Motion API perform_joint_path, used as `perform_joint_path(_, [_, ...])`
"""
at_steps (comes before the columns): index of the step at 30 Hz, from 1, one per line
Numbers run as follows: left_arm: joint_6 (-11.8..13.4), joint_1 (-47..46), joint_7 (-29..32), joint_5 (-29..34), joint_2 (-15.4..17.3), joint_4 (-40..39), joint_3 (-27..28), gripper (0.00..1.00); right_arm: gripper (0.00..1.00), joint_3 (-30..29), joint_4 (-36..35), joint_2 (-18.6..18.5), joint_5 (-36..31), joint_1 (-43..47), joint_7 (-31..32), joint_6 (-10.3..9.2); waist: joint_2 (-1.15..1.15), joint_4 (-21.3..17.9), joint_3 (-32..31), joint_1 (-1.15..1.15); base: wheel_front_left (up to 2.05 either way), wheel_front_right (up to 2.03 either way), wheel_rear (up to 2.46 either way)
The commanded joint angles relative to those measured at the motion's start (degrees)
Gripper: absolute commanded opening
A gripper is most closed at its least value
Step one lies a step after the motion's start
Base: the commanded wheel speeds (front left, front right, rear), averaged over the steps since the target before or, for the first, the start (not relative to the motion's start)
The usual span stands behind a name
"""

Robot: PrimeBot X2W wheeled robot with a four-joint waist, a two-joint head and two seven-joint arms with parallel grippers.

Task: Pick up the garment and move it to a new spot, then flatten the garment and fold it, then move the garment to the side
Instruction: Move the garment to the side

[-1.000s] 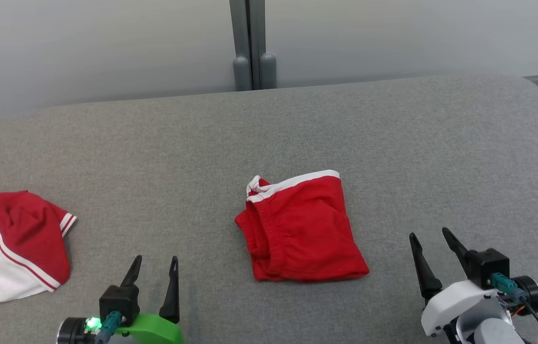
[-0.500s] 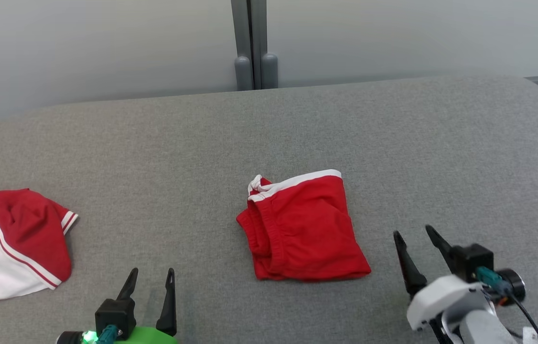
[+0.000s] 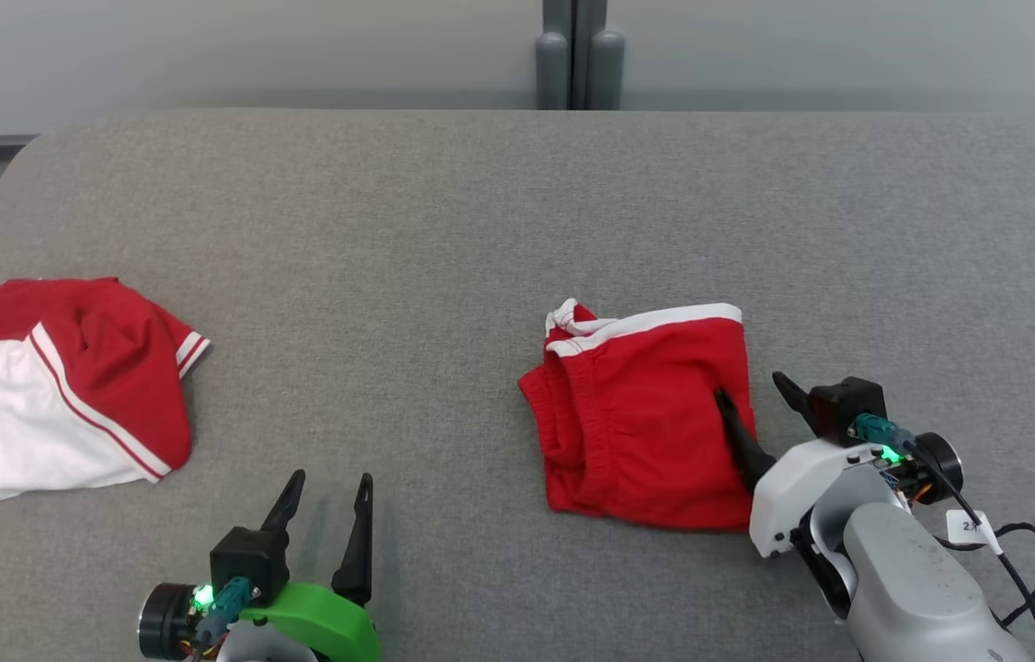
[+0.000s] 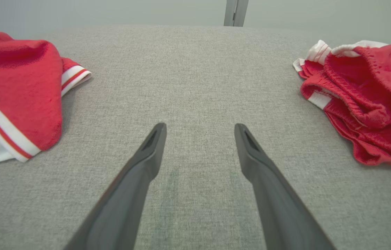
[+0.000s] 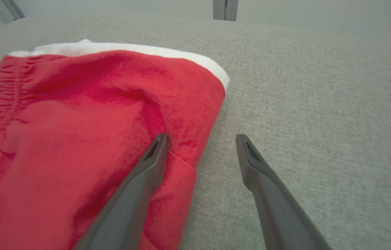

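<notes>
Left jaws wide apart, empty; right jaws likewise, astride edge of red garment; cable tag unreadable.

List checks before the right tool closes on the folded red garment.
1. Right tool open: ok, spread wide.
2. Straddles the right edge of the red garment: ok; one finger over the cloth, the other over the bare gray surface.
3. Low enough to catch all layers: cannot tell.
4. Garment folded compact: ok, white band at the far edge.
5. Left tool out of the way: ok, open over bare surface.
6. Second red-and-white garment apart from the target: ok, far left.
</notes>
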Motion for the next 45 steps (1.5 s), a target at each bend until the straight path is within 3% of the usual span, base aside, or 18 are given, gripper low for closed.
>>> perform_joint_path(1, [-0.4, -1.1, 0.0, -0.2, 0.1, 0.3, -0.1, 1.0, 1.0, -0.1, 2.0, -0.3, -0.3, -1.0, -0.1, -0.07, 0.0, 3.2, 2.6, 0.0, 0.0, 0.0, 0.0])
perform_joint_path(2, [-0.3, -1.2, 0.0, -0.3, 0.1, 0.3, 0.0, 1.0, 0.96, -0.1, 3.1, -0.3, 0.4, -1.3, -0.1, -0.07, 0.0, 3.6, 2.8, 0.0, 0.0, 0.0, 0.0])
perform_joint_path(3, [-0.4, -1.3, 0.0, -0.4, 0.1, 0.4, 0.0, 1.0, 0.49, 0.2, 4.4, -0.3, 0.8, -1.6, -0.1, -0.07, 0.0, 3.8, 3.0, 0.0, 0.0, 0.0, 0.0])
perform_joint_path(4, [-0.4, -1.3, 0.0, -0.3, 0.1, 0.5, 0.1, 1.0, 0.36, 0.5, 5.4, -0.3, 1.2, -1.8, -0.1, -0.07, 0.0, 4.0, 3.2, 0.0, 0.0, 0.0, 0.0])
perform_joint_path(5, [-0.4, -1.3, 0.0, -0.4, 0.1, 0.5, 0.2, 1.0, 0.02, 0.9, 6.4, -0.4, 1.8, -1.8, 0.0, -0.07, 0.0, 4.1, 3.3, 0.0, 0.0, 0.0, 0.0])
perform_joint_path(11, [-0.5, -1.6, 0.0, 0.3, 0.2, -0.1, 0.2, 1.0, 0.0, -0.6, 6.7, -0.5, 2.5, -2.3, 0.2, -0.16, 0.0, 2.7, 3.1, 0.0, 0.0, 0.0, 0.0])
perform_joint_path(15, [-0.5, -1.9, 0.0, 0.4, 0.4, -1.6, -2.0, 1.0, 0.0, -4.7, 4.3, -0.6, 1.0, -0.3, 0.0, -0.15, 0.0, -1.4, 2.0, 0.0, 0.0, 0.0, 0.0])
perform_joint_path(29, [-0.5, -0.6, 0.0, -0.7, 0.9, -8.1, -9.8, 1.0, 0.0, -4.8, -2.0, -0.3, 1.4, 4.6, 0.0, -0.09, 0.0, -24.1, 1.7, 0.0, 0.0, 0.0, 0.0])
perform_joint_path(33, [-0.5, -0.1, 0.0, -0.9, 1.5, -9.0, -12.5, 1.0, 0.0, -4.0, -3.6, -0.3, 2.3, 5.5, 0.0, -0.09, 0.0, -28.7, 2.6, 0.0, 0.0, 0.0, 0.0])
perform_joint_path(38, [-0.5, -0.4, 0.0, -1.5, 2.5, -9.3, -14.8, 1.0, 0.0, -3.3, -5.2, -0.3, 3.1, 5.9, 0.0, -0.09, 0.0, -32.2, 3.9, 0.0, 0.0, 0.0, 0.0])
perform_joint_path(45, [-0.4, -1.3, 0.0, -1.8, 4.5, -10.1, -16.5, 1.0, 0.0, -2.6, -7.0, -0.2, 3.5, 4.8, 0.0, -0.09, 0.0, -33.0, 6.0, 0.0, 0.0, 0.0, 0.0])
